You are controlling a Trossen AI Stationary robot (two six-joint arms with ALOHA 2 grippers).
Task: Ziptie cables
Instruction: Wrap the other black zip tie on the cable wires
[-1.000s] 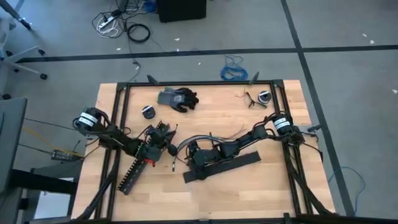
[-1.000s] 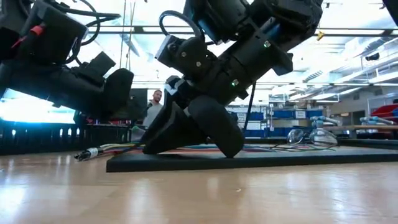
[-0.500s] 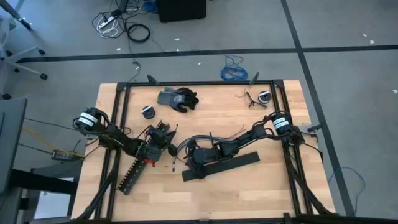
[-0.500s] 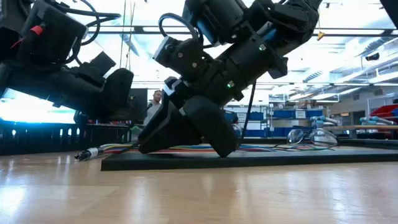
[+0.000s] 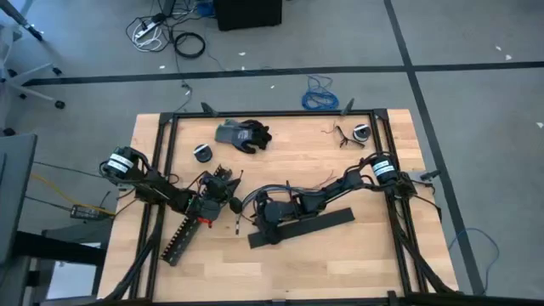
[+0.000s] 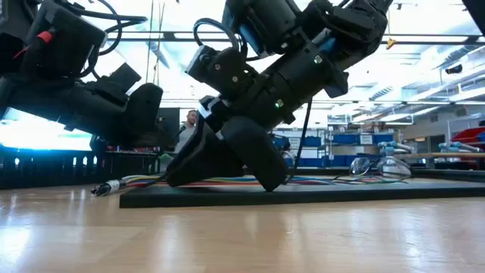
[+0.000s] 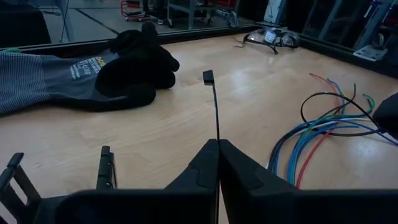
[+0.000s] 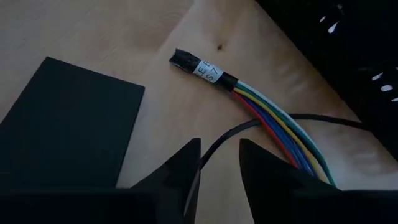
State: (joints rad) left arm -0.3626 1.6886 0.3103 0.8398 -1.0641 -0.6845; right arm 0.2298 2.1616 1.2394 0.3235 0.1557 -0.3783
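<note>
The cables (image 8: 273, 118) lie near the middle of the surface (image 5: 340, 255), their taped end just beside the flat black bar (image 8: 62, 118). The right claw (image 8: 217, 168) stands over them, fingers narrowly parted around a thin black wire. The left claw (image 7: 217, 168), pinched onto a ziptie (image 7: 214, 109), sits toward the surface's left edge, with a grey-and-black work glove (image 7: 74, 74) beyond it.

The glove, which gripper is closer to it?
Left. The left gripper, shut on a ziptie, sits just below the glove; the right gripper, open over the cables, is farther down the table.
</note>
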